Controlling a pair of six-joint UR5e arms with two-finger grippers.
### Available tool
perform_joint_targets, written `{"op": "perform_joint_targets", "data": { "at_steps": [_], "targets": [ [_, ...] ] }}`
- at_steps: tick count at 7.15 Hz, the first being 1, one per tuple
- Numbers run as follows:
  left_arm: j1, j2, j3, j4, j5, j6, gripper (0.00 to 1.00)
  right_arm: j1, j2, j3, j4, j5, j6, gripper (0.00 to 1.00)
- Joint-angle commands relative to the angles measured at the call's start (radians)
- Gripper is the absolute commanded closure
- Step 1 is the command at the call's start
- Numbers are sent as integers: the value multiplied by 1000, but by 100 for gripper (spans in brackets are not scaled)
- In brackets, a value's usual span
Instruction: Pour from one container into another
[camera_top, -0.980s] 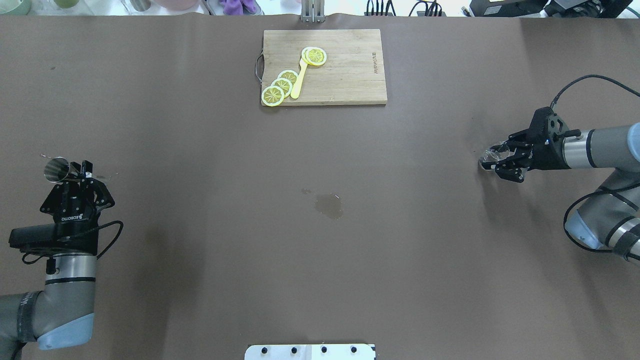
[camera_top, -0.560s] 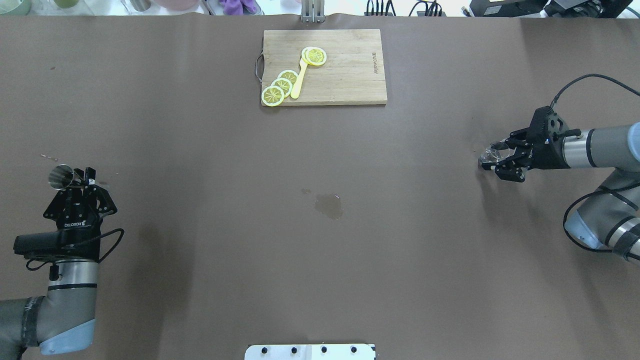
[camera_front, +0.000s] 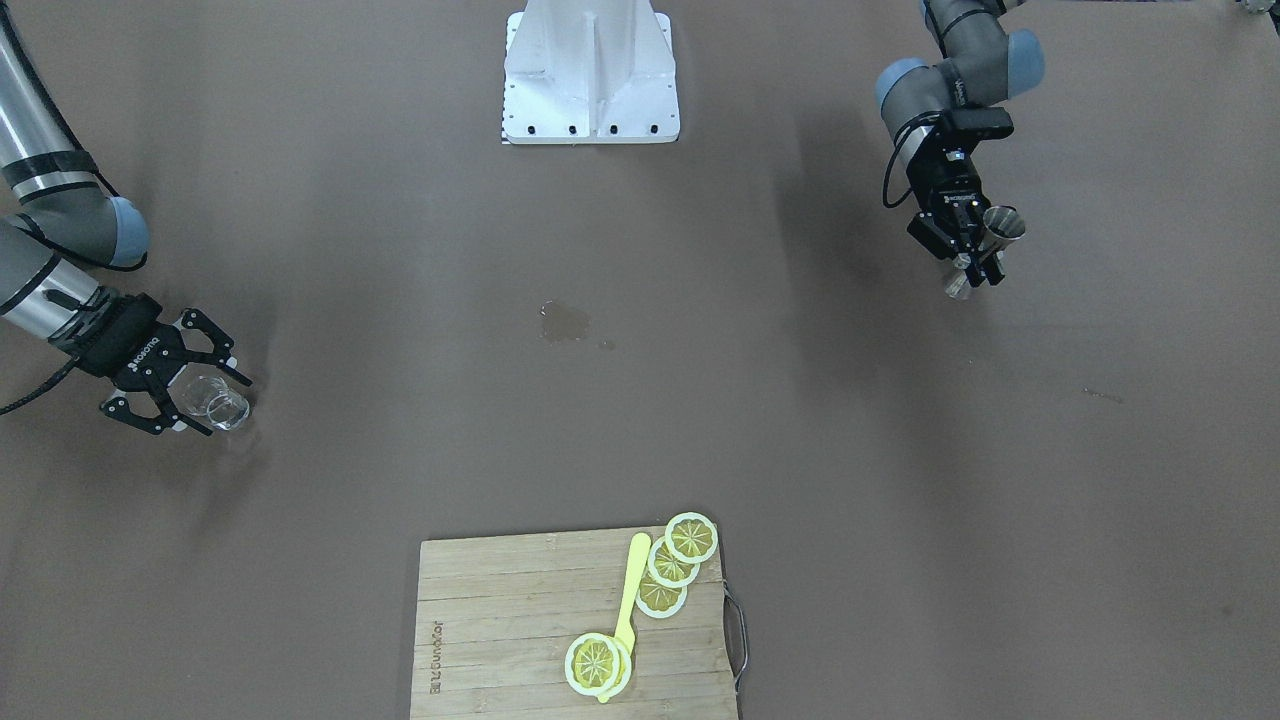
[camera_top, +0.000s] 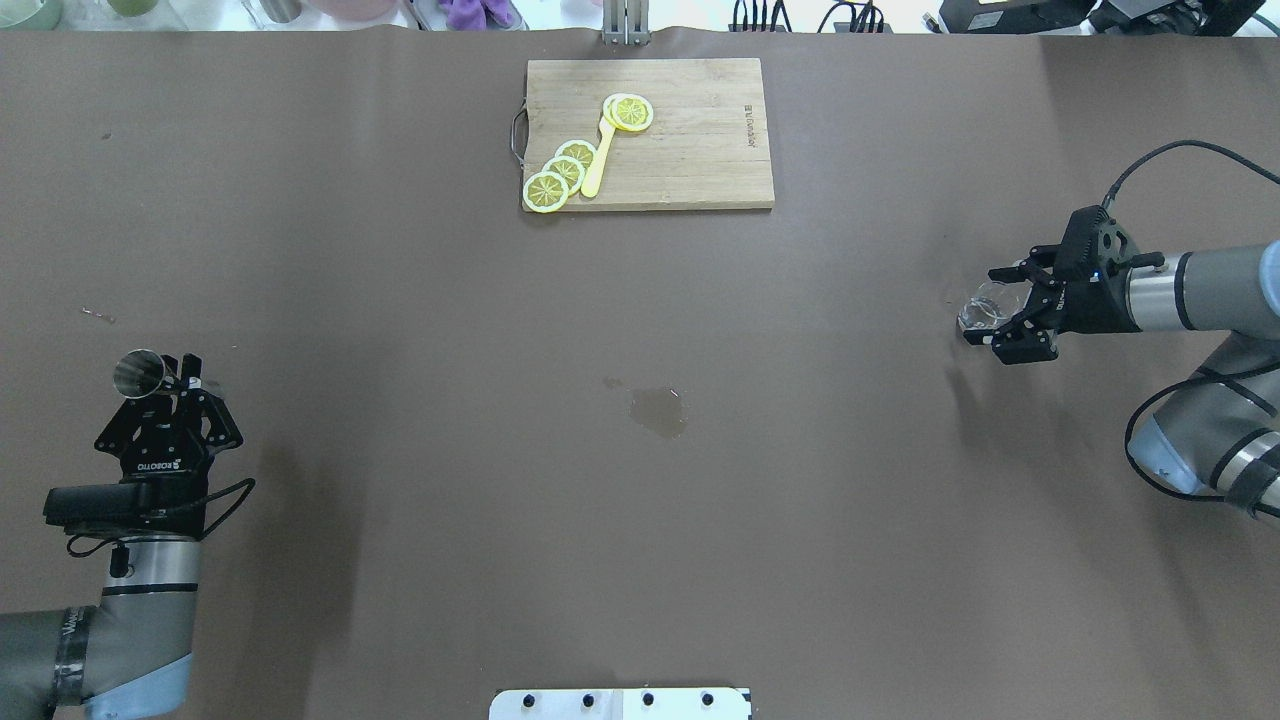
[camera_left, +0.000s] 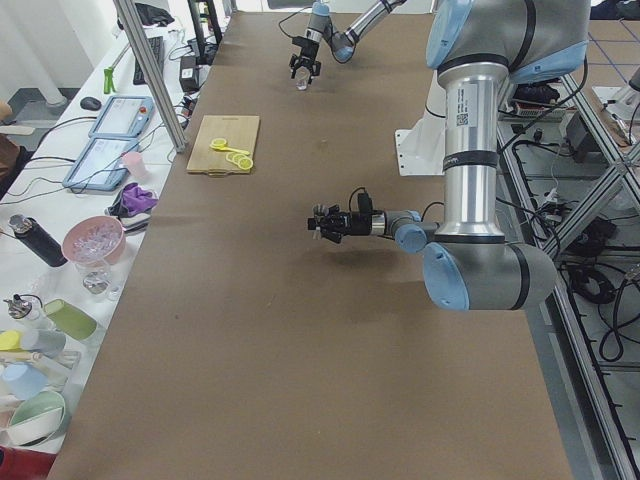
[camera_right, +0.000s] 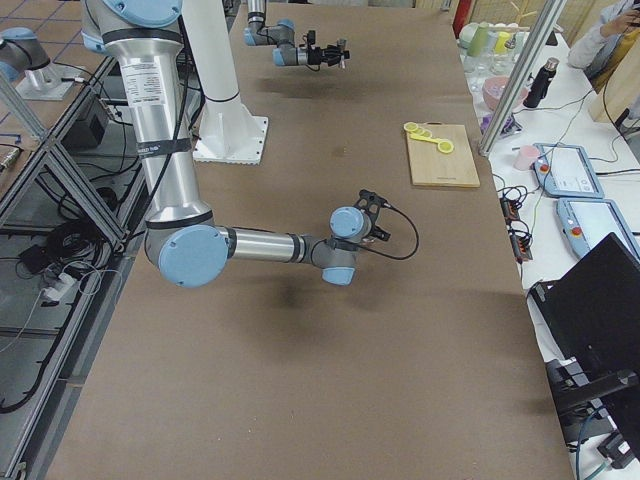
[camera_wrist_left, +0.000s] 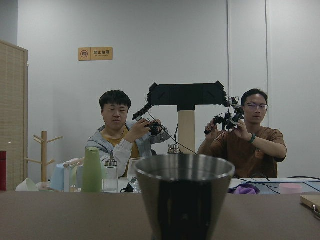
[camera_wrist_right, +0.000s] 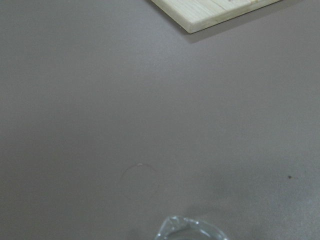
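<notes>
A steel jigger (camera_top: 140, 371) is pinched at its waist by my left gripper (camera_top: 188, 376), shut on it and lifted over the table's near left. From the front-facing view the jigger (camera_front: 1001, 226) leans out past the gripper (camera_front: 975, 256); the left wrist view shows its cup at the bottom middle. A small clear glass (camera_top: 982, 308) stands at the table's right. My right gripper (camera_top: 998, 312) is open, one finger on each side of the glass with gaps showing. The front-facing view shows the same glass (camera_front: 214, 397) between the spread fingers (camera_front: 226, 404). Only the glass rim (camera_wrist_right: 192, 229) shows in the right wrist view.
A wooden cutting board (camera_top: 700, 150) with lemon slices (camera_top: 565, 170) and a yellow spoon (camera_top: 598, 160) lies at the far middle. A wet stain (camera_top: 658, 412) marks the table centre. The white base plate (camera_top: 620, 703) sits at the near edge. Two operators sit beyond the table.
My left gripper has drawn back toward the robot with the jigger. The right gripper's fingers have spread apart from the glass, which has stayed in place.
</notes>
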Motion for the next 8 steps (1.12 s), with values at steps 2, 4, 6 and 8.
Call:
{"op": "perform_joint_targets", "data": {
  "at_steps": [2, 4, 6, 8],
  "targets": [
    [-2, 3, 32, 3, 23, -52, 100, 56, -33, 167, -108, 26, 8, 0],
    [-10, 38, 35, 2, 19, -62, 100, 89, -53, 281, -214, 44, 6, 0],
    [-10, 52, 57, 3, 19, -86, 100, 172, -52, 324, -354, 66, -62, 0],
    [-10, 52, 77, 5, 23, -88, 100, 221, -50, 326, -493, 55, -119, 0]
  ]
}}
